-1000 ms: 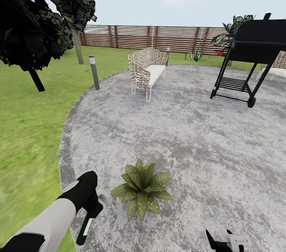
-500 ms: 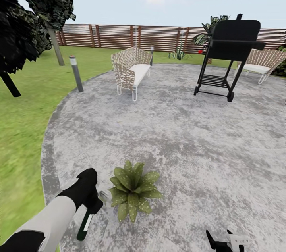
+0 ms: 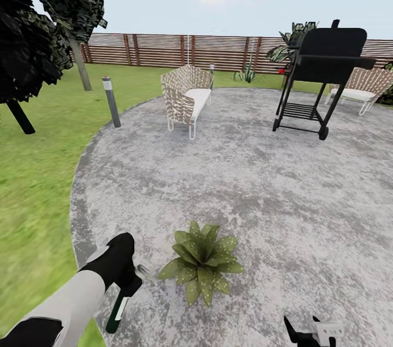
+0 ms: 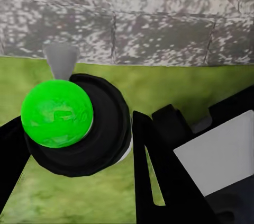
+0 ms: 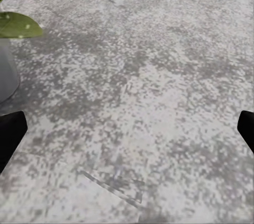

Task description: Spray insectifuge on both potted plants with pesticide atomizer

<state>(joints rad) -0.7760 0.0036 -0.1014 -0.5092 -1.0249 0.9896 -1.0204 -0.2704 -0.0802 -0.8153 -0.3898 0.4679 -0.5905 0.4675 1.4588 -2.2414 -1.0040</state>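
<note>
Step in hand: we judge this to be the spraying stage. The left gripper [image 3: 126, 281] holds the pesticide atomizer [image 3: 117, 311] beside the potted plant [image 3: 202, 262] on the paved patio [image 3: 245, 183].

Left gripper: closed around the atomizer. In the left wrist view the bottle [image 4: 74, 123] sits end-on between the dark fingers [image 4: 159, 176], its bright green round end toward the camera and a small grey spout beyond it.

Right gripper: its fingertips [image 5: 10, 136] stand at opposite edges of the right wrist view, spread wide with nothing between them. In the head view it sits low at the frame's bottom edge [image 3: 308, 333].

Task thing, atomizer: hangs from the left gripper, slanting downward, over the patio's edge near the lawn [image 3: 33, 183].

Task thing, plant: a low rosette of speckled leaves, just to the right of the atomizer and apart from it. A leaf and a grey pot wall [image 5: 6, 75] appear in the right wrist view. We see one such plant here.

Next move: we judge the spout must be turned toward the rosette before spraying; the second plant must then be found.

Surroundings: a bollard lamp [image 3: 111, 101], a woven chair [image 3: 185, 96], a black grill [image 3: 322, 71], a second chair [image 3: 363, 86], a slatted fence [image 3: 180, 51] and a dark tree [image 3: 38, 30], all well apart.

Obstructions: none between atomizer and plant, as far as we can tell.
</note>
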